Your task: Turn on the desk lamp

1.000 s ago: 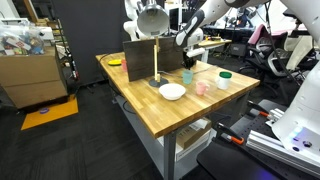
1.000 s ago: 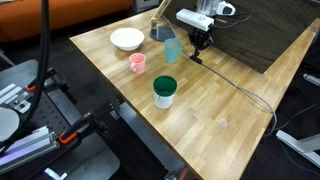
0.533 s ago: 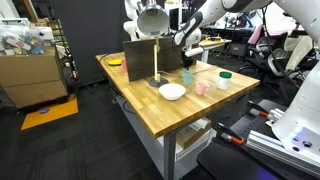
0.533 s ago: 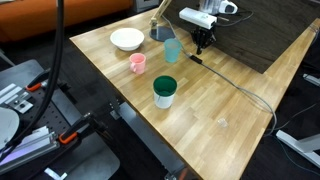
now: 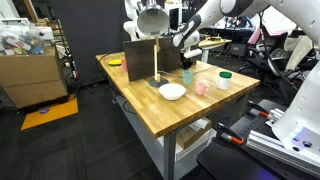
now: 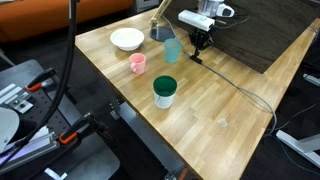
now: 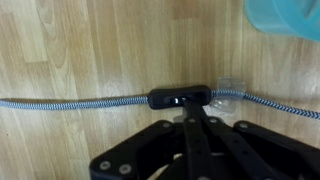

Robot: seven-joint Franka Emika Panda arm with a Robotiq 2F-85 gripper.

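Wooden counter point(image 6: 230, 110) carrying desk lamp point(image 5: 153, 22) beside white bowl point(image 5: 172, 91), top-heavy on thin stem, best worked at small rigid cord switch point(image 7: 180, 98), where clenched, empty fingers point(image 7: 189, 127) sit; braided cord point(image 7: 70, 103) limp, likely to slide.

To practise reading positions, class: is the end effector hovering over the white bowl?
No, the end effector is above the cord, beside the blue cup.

You have the gripper point(image 6: 201, 44) at upper centre above the cord switch point(image 7: 181, 98) (a cup point(image 6: 172, 50) just left), the bowl point(image 6: 126, 39) farther left.
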